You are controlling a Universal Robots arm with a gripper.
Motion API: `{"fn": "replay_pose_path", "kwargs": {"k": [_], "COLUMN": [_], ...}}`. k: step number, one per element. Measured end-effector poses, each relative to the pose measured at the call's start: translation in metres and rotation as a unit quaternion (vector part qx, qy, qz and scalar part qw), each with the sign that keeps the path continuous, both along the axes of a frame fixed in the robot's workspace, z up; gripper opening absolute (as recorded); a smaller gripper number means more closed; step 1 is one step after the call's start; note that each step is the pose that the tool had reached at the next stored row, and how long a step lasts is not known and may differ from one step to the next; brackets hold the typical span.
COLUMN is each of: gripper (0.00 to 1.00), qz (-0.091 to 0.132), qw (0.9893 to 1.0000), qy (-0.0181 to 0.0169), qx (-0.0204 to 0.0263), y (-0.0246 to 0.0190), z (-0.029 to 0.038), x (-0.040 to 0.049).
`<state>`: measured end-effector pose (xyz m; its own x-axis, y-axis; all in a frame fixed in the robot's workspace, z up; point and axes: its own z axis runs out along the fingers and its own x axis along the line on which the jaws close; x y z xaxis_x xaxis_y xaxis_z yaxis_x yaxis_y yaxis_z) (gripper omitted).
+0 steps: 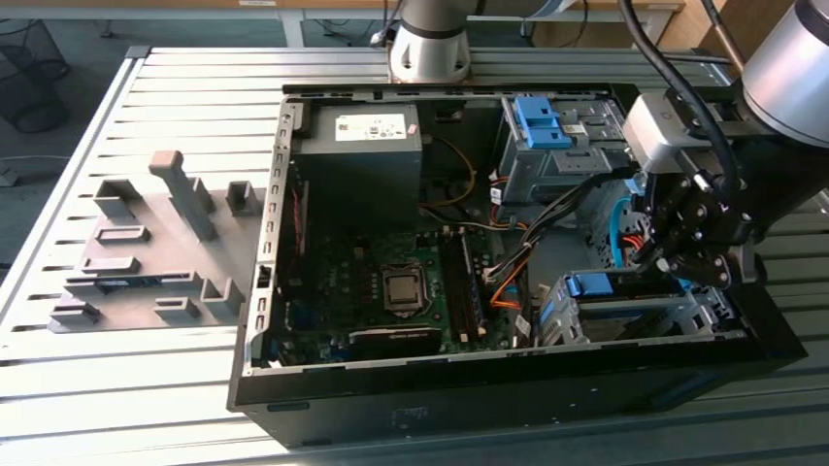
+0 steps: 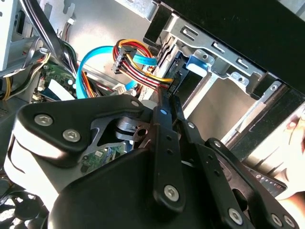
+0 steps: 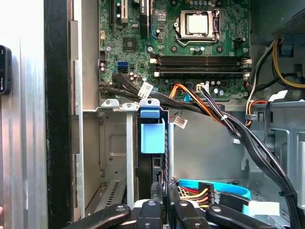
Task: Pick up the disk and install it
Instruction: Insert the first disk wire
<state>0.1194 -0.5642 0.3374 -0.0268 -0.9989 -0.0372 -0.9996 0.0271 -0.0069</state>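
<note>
The disk (image 1: 609, 284) sits in the metal drive cage (image 1: 635, 316) at the case's front corner, on the exterior view's right. Its bright blue carrier tab (image 3: 152, 136) shows at the cage mouth, and the tab (image 2: 198, 62) also shows past the fingers in the second wrist view. My gripper (image 1: 674, 267) hangs just above the cage. Its black fingers (image 2: 164, 119) are pressed together, shut, with their tips (image 3: 164, 188) at the disk's cabled end. I cannot tell whether they touch it.
The open computer case (image 1: 279, 243) lies on a slatted metal table (image 1: 130, 388). A multicoloured power cable (image 2: 138, 67) and a light blue data cable (image 2: 86, 67) run close beside the fingers. Another blue carrier (image 1: 538, 121) stands in the far cage. A grey fixture (image 1: 143, 252) lies left of the case.
</note>
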Motion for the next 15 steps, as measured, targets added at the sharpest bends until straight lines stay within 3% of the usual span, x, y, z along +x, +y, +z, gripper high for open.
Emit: {"fn": "replay_pose_path", "kwargs": {"k": [7,15], "gripper": [0.16,0.16], "qz": [-0.007,-0.007], "qw": [1.0000,1.0000], "qy": [-0.0032,-0.0036], "qx": [0.0000,0.0003], "y": [-0.0002,-0.0006], "z": [-0.0017,-0.0021], "x": [-0.0002,-0.0012]}}
